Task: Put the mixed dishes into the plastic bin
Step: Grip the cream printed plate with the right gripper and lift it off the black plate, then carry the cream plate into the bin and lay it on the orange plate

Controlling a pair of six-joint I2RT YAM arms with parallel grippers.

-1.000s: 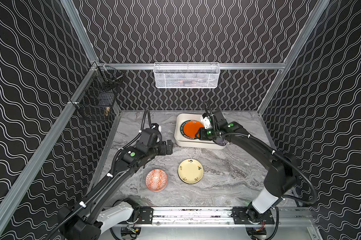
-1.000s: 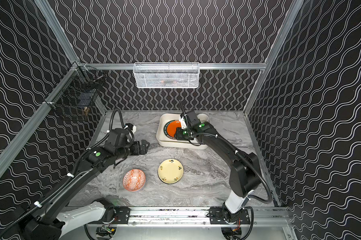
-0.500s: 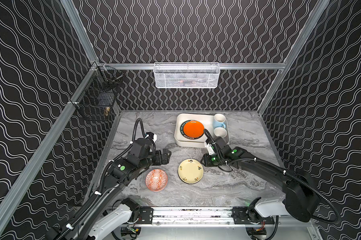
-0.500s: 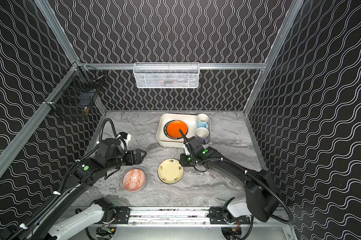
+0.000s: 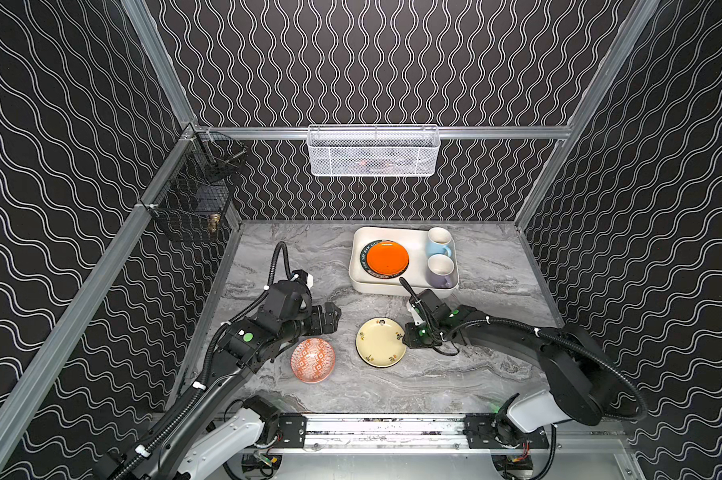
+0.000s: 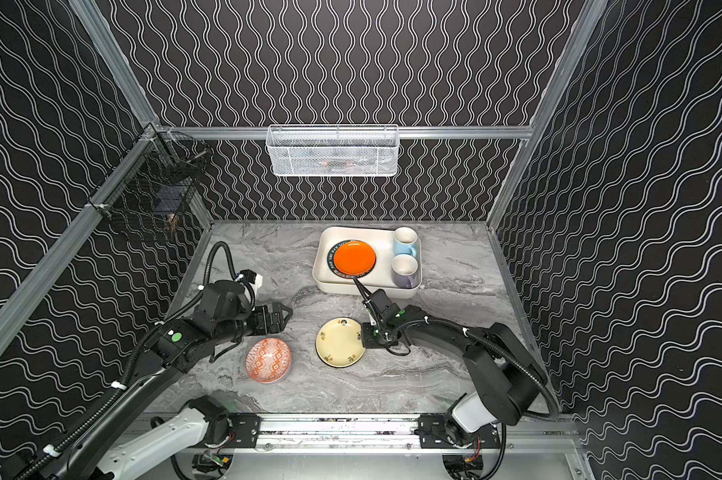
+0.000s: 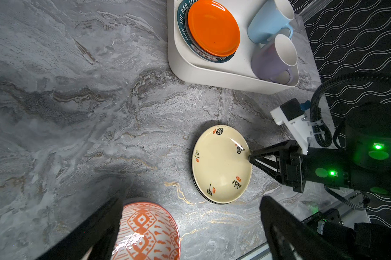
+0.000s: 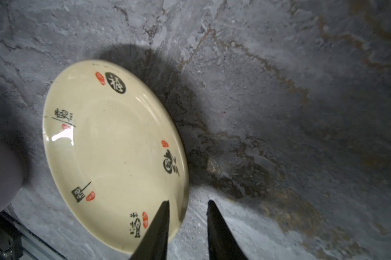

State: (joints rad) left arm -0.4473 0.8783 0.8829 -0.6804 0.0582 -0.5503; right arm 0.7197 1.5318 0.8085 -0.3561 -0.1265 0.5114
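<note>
A: Bin (image 5: 392, 286) sits at the counter's (image 5: 434, 374) far edge, right of middle. Inside: orange plate (image 5: 387, 257) stacked on a dark-rimmed lettered plate (image 5: 364, 259); blue mug (image 5: 437, 242) and lilac mug (image 5: 439, 270) stand along its right wall.

B: Outside the bin?

A: Cream plate (image 5: 380, 342) lies flat mid-counter; patterned bowl (image 5: 312, 360) is near its left, closer to the front edge, not touching.

B: Right pincer (image 8: 187, 216)?

A: Low at the cream plate's right rim. In the right wrist view one finger lies over the rim, the other outside it on the counter, with a narrow gap. Rim is straddled, not clamped; the plate rests flat.

B: Left pincer (image 5: 333, 316)?

A: Spread wide, holding nothing, above the counter just behind the bowl.
</note>
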